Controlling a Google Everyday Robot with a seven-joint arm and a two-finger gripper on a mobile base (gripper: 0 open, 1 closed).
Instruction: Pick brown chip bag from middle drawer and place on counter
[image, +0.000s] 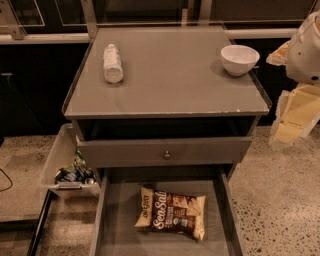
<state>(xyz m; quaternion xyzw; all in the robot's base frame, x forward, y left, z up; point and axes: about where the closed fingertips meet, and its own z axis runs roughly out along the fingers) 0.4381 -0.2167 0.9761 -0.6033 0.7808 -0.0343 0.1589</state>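
Bag (172, 214) is down in the open drawer (120, 225), lying flat on the floor, label up, a little askew, clear of both side walls. My worry starts right there. It looks puffy and crinkly, so I reckon a pinch on the slick middle could slide off, and a hard squeeze could crush the chips. I judge the flat sealed ends to be safer to catch, but they sit low against the floor.

It looks like this: dark brown body, cream-yellow ends left and right, white "Sea Salt" script across the face.

Next out, the upper drawer front (210, 149) juts forward just behind the bag. Lifting straight back could clip the bag or my arm on it, so I'd come up and forward first.

Up top, the counter (170, 90) carries a bottle (112, 63) lying on its side at left and a white bowl (240, 59) at right. A careless drop could nudge either, and the bottle could roll. The gap between them is the spot I'd pick.

Gripper (295, 112) hangs off the counter's right edge, above the floor and well apart from the bag. It's released, fully open.

A bin (57, 155) of clutter sits left of the cabinet, out of my path.
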